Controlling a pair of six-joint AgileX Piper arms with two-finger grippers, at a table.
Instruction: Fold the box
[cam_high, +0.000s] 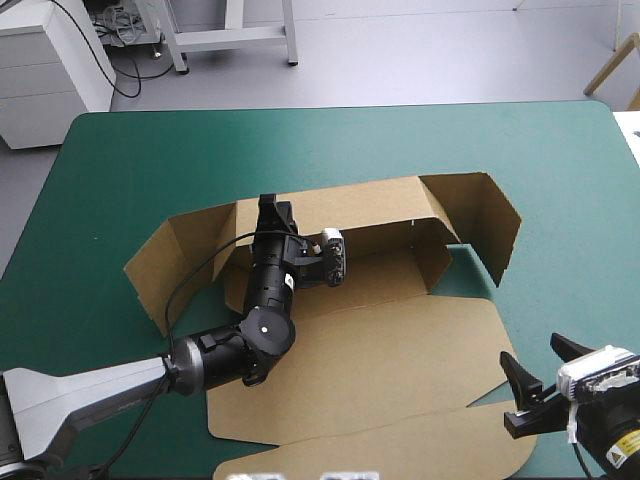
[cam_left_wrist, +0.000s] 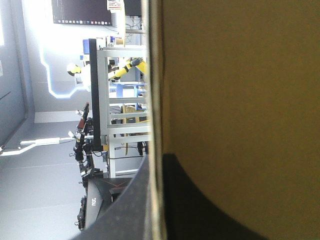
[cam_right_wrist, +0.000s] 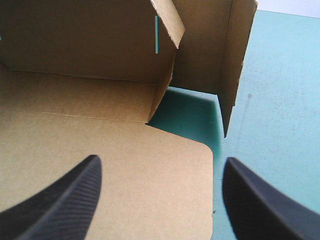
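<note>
Count: one box (cam_high: 390, 345), two hands, one worktop (cam_high: 140, 160) under a teal-green cover. The brown box sits at the middle of the worktop. Its broad panels lie flat on the robot's side, its rear wall stands raised, and an end panel angles forward at each end of that wall. My left hand (cam_high: 270, 212) is at the top edge of the rear wall, toward its left end. In the left wrist view (cam_left_wrist: 155, 200) the board's edge runs between the two black fingers, so this hand is clamped on the box. My right hand (cam_high: 543, 362) is at the near right of the box with its fingers (cam_right_wrist: 65, 200) spread wide and holds nothing. In the right wrist view (cam_right_wrist: 162, 161) the rounded corner of a flat panel lies between them. Edges: a wide band of cover shows between the rear wall and the worktop's far edge. There is also a wide band to the left and to the right of the box.
</note>
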